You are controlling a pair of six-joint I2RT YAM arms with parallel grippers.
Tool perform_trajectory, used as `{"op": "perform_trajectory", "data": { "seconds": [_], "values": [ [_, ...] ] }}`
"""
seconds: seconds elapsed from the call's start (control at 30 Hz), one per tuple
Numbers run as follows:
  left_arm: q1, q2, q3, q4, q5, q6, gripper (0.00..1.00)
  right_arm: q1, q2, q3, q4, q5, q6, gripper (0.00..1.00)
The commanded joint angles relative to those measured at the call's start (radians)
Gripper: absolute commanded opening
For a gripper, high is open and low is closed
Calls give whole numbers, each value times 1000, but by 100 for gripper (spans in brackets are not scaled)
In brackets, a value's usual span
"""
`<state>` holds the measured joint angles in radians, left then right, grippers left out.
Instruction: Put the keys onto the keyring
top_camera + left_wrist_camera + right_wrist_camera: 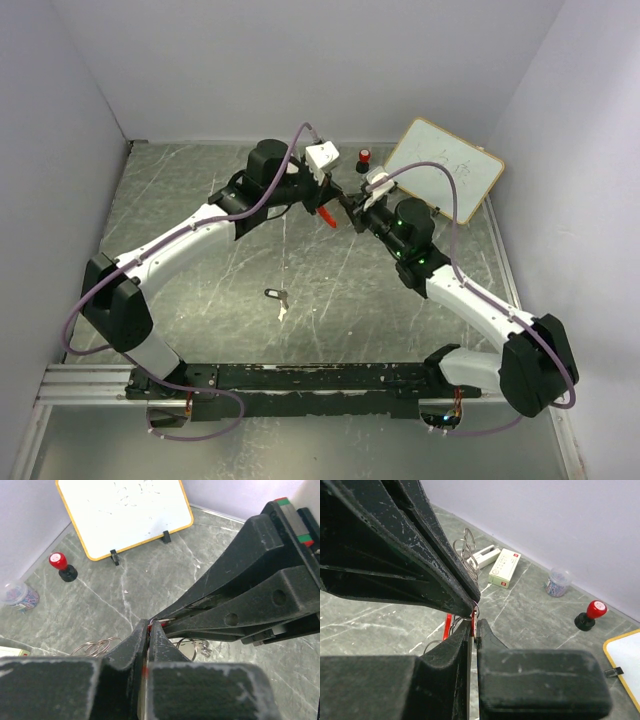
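Left hand [150,628], right hand [474,628] clenched tip to tip.
Only top view shows black key [275,294] on bench [200,190]; wrist views show left hand pinching keyring [327,216].

Grey marbled table [185,190] bears a black-headed key [274,295], whiteboard [445,172] and red-topped stamp [365,156].

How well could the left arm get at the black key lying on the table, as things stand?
Probably not yet: the way to the black key looks free, but the left gripper is shut on the keyring, tip to tip with the right gripper.
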<state>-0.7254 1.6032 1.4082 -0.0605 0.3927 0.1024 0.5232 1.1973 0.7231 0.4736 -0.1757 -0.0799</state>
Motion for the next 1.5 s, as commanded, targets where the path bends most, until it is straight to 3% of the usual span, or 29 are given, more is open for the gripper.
{"op": "perform_trajectory", "data": {
  "seconds": [0.0, 0.07, 0.13, 0.23, 0.53, 1.0, 1.37, 1.47],
  "values": [
    [-11, 2, 53, -71, -56, -14, 19, -5, -51, 23, 21, 84, 7, 0],
    [-12, -13, 41, -59, -92, -12, 40, -5, -58, 39, -20, 106, 15, 0],
    [-10, -44, 9, -16, -115, -9, 55, -5, -53, 73, -78, 124, 18, 0],
    [-11, -97, -45, 43, -148, -8, 63, -5, -54, 93, -127, 129, 17, 0],
    [-9, -154, -102, 49, -209, 50, 61, -6, -61, 120, -199, 125, -14, 0],
    [-9, -67, -59, 63, -14, 101, 48, -5, -36, 172, -266, 69, -37, 0],
    [-8, -18, -27, 97, 6, 95, 46, -3, -21, 172, -270, 51, -43, 0],
    [-9, -7, -19, 103, 4, 94, 42, -3, -17, 171, -271, 47, -44, 0]
  ]
}}
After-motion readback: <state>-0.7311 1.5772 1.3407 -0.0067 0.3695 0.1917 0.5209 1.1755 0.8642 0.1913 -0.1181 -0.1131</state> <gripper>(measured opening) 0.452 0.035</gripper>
